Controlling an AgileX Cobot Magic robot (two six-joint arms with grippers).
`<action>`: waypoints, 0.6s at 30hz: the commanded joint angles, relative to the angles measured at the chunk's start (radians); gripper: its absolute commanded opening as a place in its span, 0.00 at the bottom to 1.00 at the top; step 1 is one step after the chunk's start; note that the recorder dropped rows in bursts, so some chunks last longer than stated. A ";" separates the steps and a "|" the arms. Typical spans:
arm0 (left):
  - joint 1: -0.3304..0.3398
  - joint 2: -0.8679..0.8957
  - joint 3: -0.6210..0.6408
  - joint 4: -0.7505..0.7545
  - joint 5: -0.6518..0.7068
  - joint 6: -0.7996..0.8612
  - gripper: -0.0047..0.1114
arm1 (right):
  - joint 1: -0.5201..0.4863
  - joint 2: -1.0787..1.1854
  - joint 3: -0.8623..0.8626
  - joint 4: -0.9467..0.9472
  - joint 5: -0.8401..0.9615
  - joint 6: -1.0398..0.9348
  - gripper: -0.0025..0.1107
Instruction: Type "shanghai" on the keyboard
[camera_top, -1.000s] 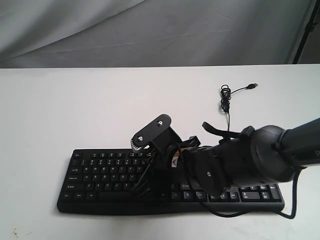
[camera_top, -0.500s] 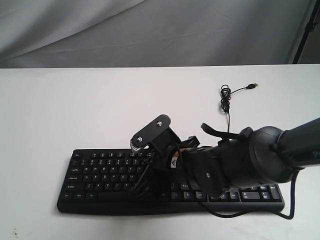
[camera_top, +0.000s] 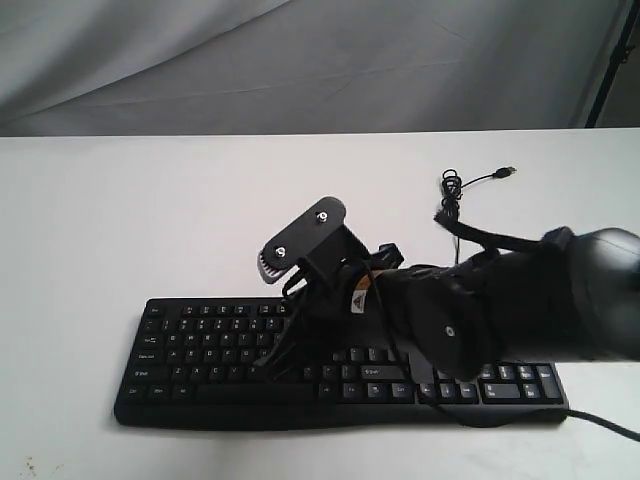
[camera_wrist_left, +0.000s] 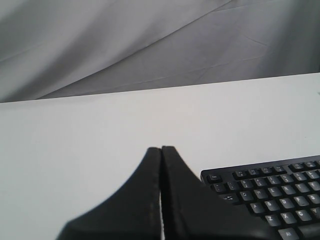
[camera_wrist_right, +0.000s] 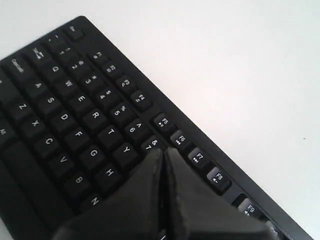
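While my right fingers (camera_wrist_right: 157, 161), closed, sit over keyboard (camera_top: 200, 352) near Y and 7: blunt tip risks pressing neighbour key, mistyping. My left fingers (camera_wrist_left: 154, 158) closed too.

The right gripper (camera_wrist_right: 162, 153) is held with fingers (camera_wrist_right: 144, 177) pressed together, tips poised over the keyboard (camera_wrist_right: 75, 115) beside the Y and 7 keys. Contact cannot be confirmed. White table (camera_wrist_right: 240, 65) is seen beyond the function row.

The right arm (camera_top: 520, 310) reaches low across the middle, wrist tipped down, right gripper (camera_wrist_right: 162, 156) pinched tight, fingers flush together. The left gripper (camera_wrist_left: 161, 152) is closed too, tips meeting.
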 joint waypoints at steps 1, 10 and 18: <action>-0.004 -0.003 0.004 0.001 -0.003 -0.003 0.04 | 0.023 -0.104 0.110 -0.017 -0.087 -0.004 0.02; -0.004 -0.003 0.004 0.001 -0.003 -0.003 0.04 | 0.090 -0.339 0.392 0.028 -0.228 0.027 0.02; -0.004 -0.003 0.004 0.001 -0.003 -0.003 0.04 | 0.090 -0.474 0.473 0.028 -0.227 0.027 0.02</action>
